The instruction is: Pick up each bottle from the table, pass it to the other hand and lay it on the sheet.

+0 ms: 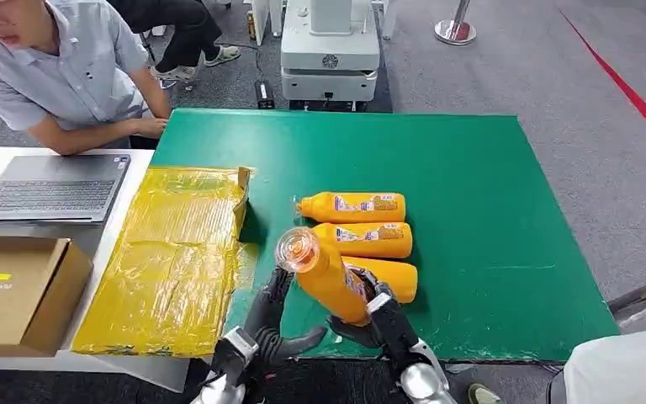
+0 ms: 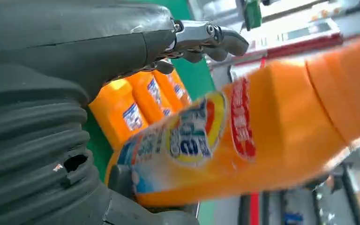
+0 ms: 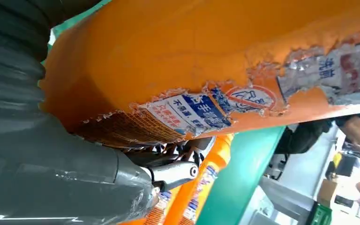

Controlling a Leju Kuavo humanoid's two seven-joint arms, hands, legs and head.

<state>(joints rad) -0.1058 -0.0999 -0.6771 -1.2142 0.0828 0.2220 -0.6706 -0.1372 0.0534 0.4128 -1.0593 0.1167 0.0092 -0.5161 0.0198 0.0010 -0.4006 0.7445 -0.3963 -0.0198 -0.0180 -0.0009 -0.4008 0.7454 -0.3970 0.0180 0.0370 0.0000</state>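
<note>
Right hand point(image 1: 384, 313): grips the raised bottle point(image 1: 326, 276) by its base, above the worktop's point(image 1: 488, 194) near edge.
Left hand point(image 1: 273, 324): fingers spread, holding nothing, just beside that bottle.
Other bottles point(image 1: 362, 223): lying on the worktop.
Sheet point(image 1: 172, 252): yellow, to the left.

The bottle point(image 1: 328, 282) in my right hand point(image 1: 378, 324) hides part of the third bottle point(image 1: 394, 278) lying just beyond it, and its label is blurred.

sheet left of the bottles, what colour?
Yellow, glossy crinkled plastic sheet; clearest in the head view.
</note>
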